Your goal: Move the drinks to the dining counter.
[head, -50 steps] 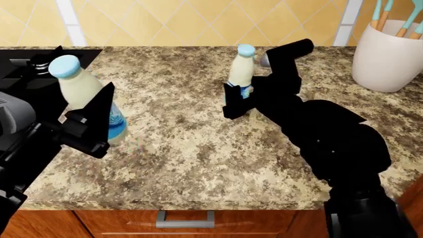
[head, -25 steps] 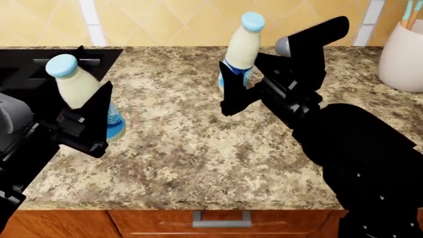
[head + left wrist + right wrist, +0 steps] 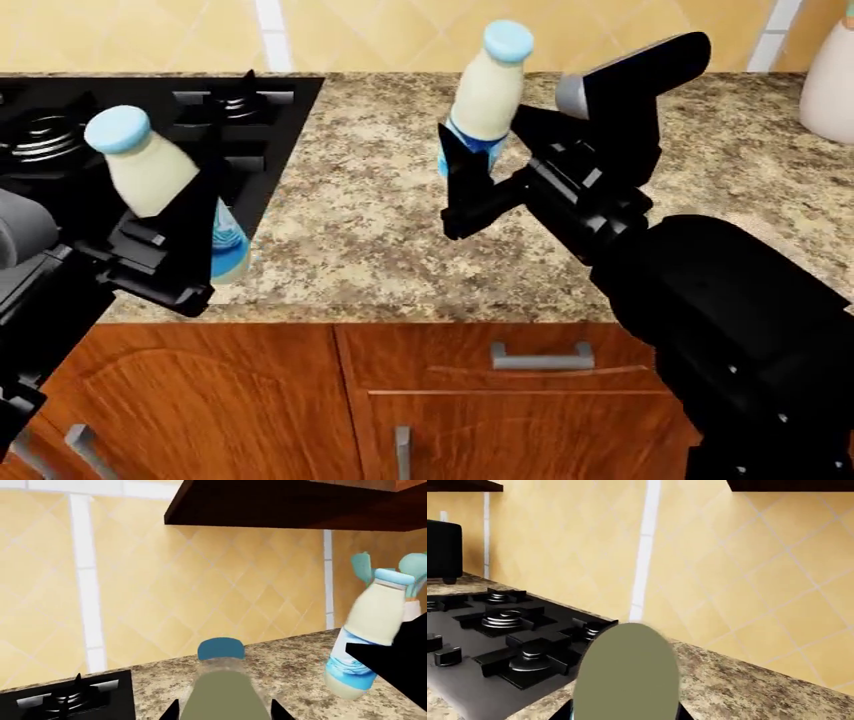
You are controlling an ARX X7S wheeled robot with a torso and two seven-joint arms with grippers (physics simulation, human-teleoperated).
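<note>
My left gripper [image 3: 187, 235] is clamped on a slim cream-white bottle [image 3: 158, 180] with a light blue cap, its black fingers [image 3: 207, 225] pressed against the blue-and-white label. I hold this bottle in the air near the front edge of the brown granite counter [image 3: 360, 230], tilted a little, beside the black stove [image 3: 147, 120]. In the left wrist view the same bottle fills the lower middle of the picture, cap up.

My right gripper [image 3: 467, 185] is closed around the second bottle [image 3: 483, 85], gripping it low on the label. That bottle is lifted clear of the counter, leaning slightly, above the middle of the granite. In the left wrist view it shows at the far side, held in the air in front of the yellow tiled wall [image 3: 200, 580]. In the right wrist view its pale body [image 3: 627, 675] blocks the lower centre, with the stove burners behind it.

Wood cabinet doors [image 3: 494, 400] with metal handles sit below the counter. A white utensil holder [image 3: 830, 70] stands at the counter's far right corner. The dining counter is in none of my views.
</note>
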